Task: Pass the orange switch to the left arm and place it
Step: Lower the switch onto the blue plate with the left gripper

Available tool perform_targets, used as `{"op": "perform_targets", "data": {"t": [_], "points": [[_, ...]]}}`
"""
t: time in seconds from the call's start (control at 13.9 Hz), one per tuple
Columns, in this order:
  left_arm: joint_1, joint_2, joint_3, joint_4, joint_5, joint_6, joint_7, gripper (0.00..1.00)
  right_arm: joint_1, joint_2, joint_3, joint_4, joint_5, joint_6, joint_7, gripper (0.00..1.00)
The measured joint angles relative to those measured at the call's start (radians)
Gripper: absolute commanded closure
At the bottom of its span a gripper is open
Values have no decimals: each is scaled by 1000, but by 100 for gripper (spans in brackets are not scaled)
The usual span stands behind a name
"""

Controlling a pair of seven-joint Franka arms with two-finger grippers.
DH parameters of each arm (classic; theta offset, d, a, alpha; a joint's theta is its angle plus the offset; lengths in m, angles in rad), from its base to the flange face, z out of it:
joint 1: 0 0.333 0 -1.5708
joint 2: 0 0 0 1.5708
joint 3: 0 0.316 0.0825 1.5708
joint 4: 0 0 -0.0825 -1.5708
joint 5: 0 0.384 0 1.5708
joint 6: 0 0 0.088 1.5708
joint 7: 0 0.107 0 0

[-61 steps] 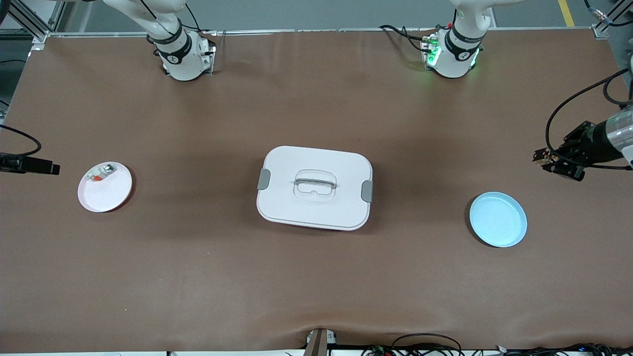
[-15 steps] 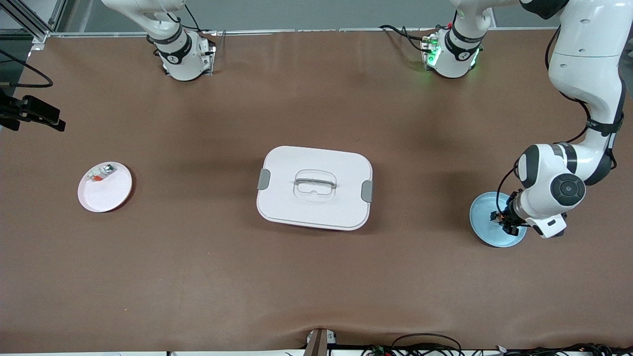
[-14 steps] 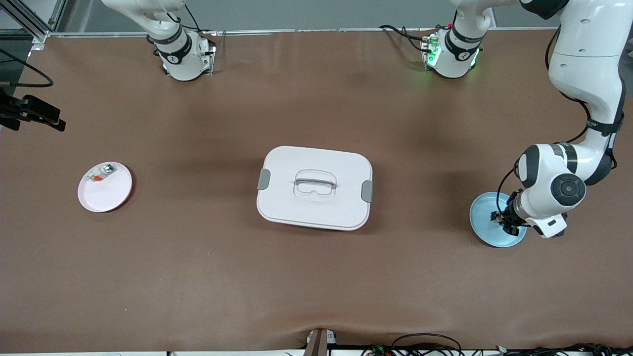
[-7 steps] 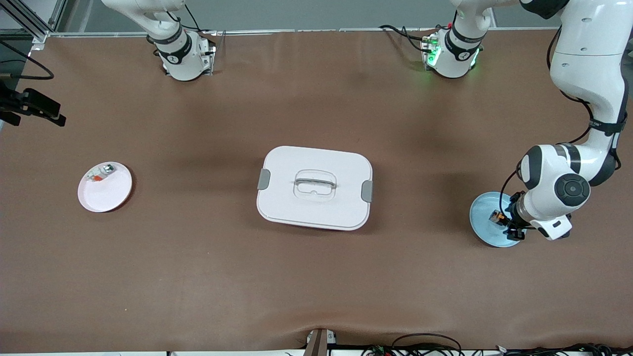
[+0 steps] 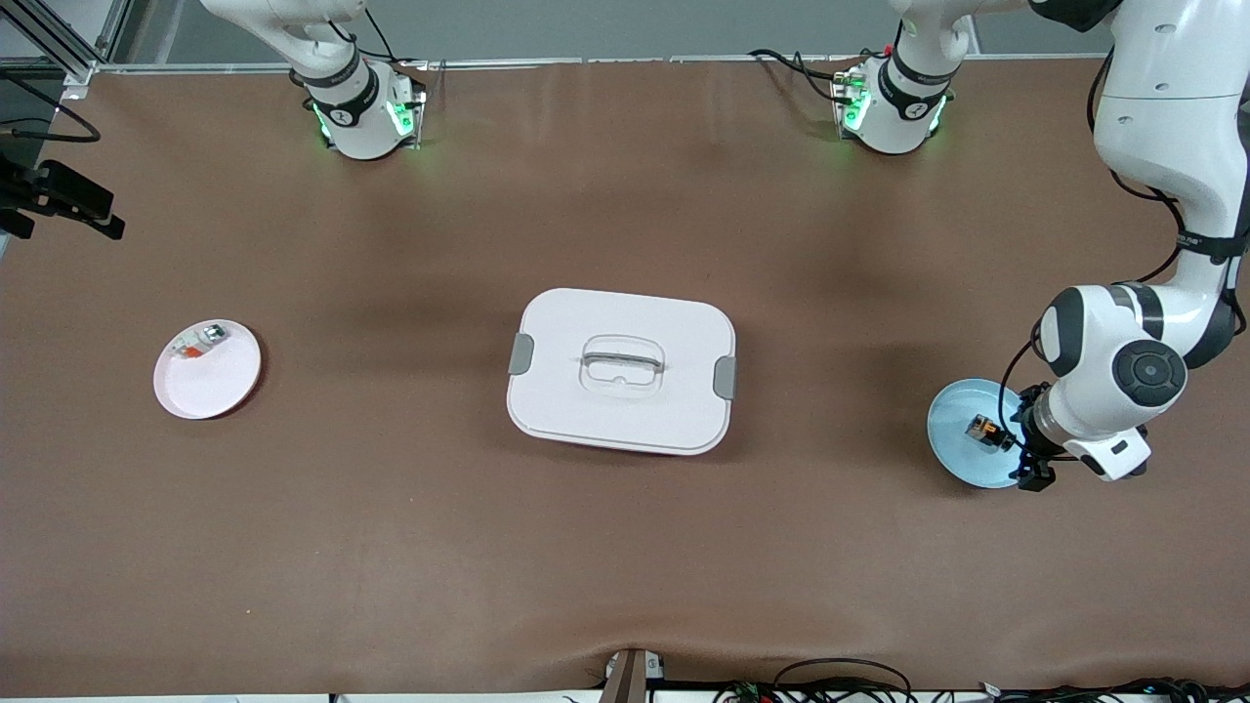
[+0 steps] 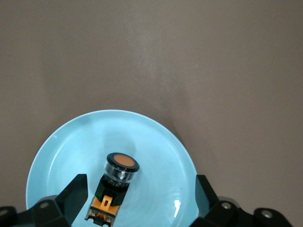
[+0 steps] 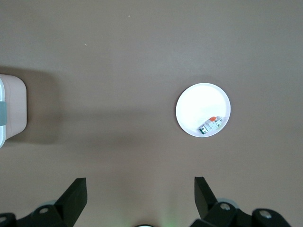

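A brown bench (image 5: 625, 547) is seen, with the white box (image 5: 621, 371) at its middle. Toward the left arm's end, the orange switch (image 6: 115, 187) lies on the blue plate (image 6: 61, 156), between the spread fingers (image 6: 75, 194) of the left gripper (image 6: 139, 196), untouched by either. The release step is judged done; a straight lift clear of the plate is called for next. The right gripper (image 7: 137, 196) waits high, fingers apart, over the bench near the pink plate (image 7: 194, 101), which carries a small whitish part (image 7: 210, 125).

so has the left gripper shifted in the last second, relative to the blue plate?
Yes. The left gripper has slid off the middle of the blue plate toward its rim at the left arm's end, jaws open, leaving the orange switch on the plate.
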Motion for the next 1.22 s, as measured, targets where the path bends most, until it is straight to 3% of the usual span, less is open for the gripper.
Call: {"op": "perform_targets", "data": {"t": [0.22, 0.65, 1.22], "points": [[5, -20, -1, 1, 0, -2, 125, 0, 0, -2, 0, -1, 0, 0, -2, 0], [6, -23, -5, -2, -72, -7, 752, 0, 0, -10, 0, -1, 1, 3, -2, 0], [5, -38, -31, -3, -190, -8, 1288, 0, 1, -22, 0, -1, 38, 1, 76, 0]]}}
